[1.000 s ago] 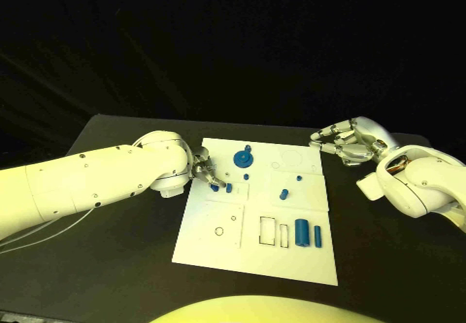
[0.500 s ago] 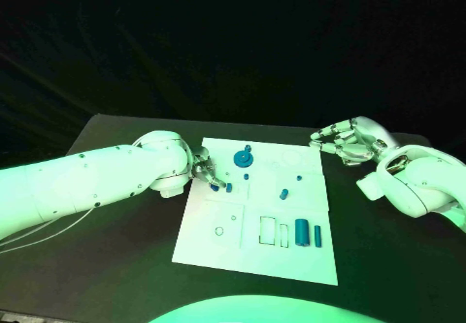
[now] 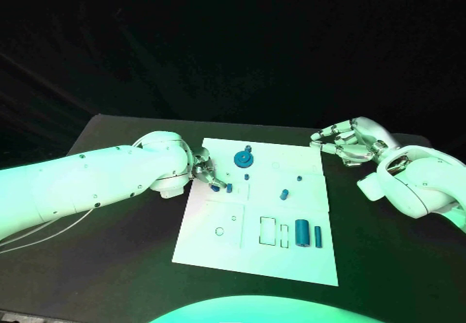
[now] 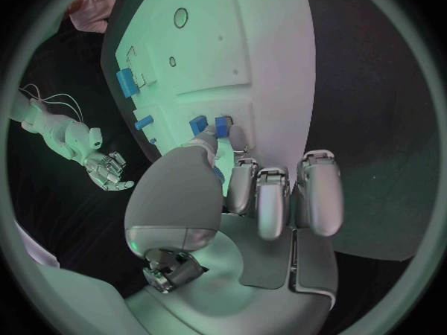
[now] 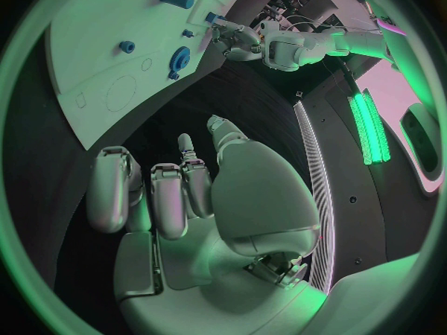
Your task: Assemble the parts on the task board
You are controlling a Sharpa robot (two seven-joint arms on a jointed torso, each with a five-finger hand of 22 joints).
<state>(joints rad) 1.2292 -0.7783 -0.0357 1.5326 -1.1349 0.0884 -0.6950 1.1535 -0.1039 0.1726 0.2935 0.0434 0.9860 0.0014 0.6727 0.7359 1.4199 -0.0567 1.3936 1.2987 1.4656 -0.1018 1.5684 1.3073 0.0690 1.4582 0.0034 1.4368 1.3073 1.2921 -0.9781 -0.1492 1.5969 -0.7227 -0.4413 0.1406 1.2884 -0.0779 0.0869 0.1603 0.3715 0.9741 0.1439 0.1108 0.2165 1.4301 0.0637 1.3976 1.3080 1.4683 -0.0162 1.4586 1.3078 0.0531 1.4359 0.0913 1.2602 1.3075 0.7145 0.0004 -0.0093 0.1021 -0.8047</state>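
The white task board lies mid-table. My left hand hovers low over its far left part, fingers bunched against the thumb. In the left wrist view a sliver of the blue gear on the board shows between thumb and fingers of the left hand. Just past the fingertips stand two short blue parts. A blue gear sits at the far edge. My right hand hangs off the board's far right corner, fingers curled in on nothing.
Near the right front of the board lie a blue cylinder and a thin blue bar beside two rectangular slots. A blue piece and small pegs stand mid-board. Black table surrounds it.
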